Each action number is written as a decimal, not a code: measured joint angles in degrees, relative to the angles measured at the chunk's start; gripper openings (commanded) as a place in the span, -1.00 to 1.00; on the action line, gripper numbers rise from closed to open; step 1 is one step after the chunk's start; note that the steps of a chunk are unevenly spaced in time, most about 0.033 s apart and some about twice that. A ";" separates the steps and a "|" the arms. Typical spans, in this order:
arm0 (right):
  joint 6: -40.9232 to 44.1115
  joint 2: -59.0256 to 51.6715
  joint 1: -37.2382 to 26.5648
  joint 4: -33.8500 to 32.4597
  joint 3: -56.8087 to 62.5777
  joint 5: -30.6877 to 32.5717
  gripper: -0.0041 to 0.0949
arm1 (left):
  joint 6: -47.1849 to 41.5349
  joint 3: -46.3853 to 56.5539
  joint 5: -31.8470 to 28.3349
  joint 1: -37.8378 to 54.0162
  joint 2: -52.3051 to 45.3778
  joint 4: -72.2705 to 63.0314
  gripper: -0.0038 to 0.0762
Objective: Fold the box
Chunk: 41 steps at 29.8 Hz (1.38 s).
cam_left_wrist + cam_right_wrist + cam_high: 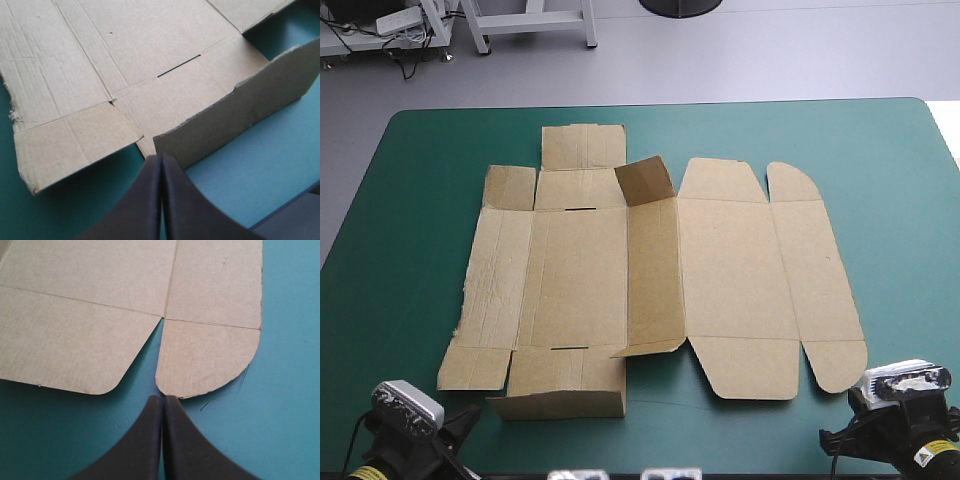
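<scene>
My left claw is closed to a point and grips nothing. It sits over the teal-green table, just short of the brown box. Straight ahead of it, a long flap on the box's near edge stands upright. Beside that a square corner flap lies flat, and a thin slot is cut along the crease beyond. My right claw is likewise closed and empty, its tip just beside the rounded flap at the box's near right corner. A wider rounded flap lies next to that one. Seen from above, the box lies spread across the middle of the table, mostly flat, with both claws at the near edge, well apart. A small flap by the far edge is tilted up.
</scene>
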 measured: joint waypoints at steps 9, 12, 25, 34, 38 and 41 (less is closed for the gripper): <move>0.00 0.00 0.00 0.00 0.00 0.00 -0.93 | 0.00 0.00 0.00 0.00 0.00 0.00 -0.93; 0.00 0.00 0.00 0.00 0.00 0.00 -0.93 | 0.00 0.00 0.00 0.00 0.00 -0.18 -0.93; 0.00 0.00 0.00 0.00 0.00 0.00 -0.93 | 0.23 -4.83 -8.29 0.00 2.01 -2.67 -0.93; 0.00 0.00 0.00 0.00 0.00 0.00 -0.93 | 1.45 -22.93 -12.64 0.00 22.53 4.75 -0.93; 0.00 0.00 0.00 0.00 0.00 0.00 -0.93 | 1.23 -30.33 -13.97 0.00 32.95 9.51 -0.93; 0.00 0.00 0.00 0.00 0.00 0.00 -0.93 | -1.25 -35.15 -14.21 0.00 39.74 14.03 -0.93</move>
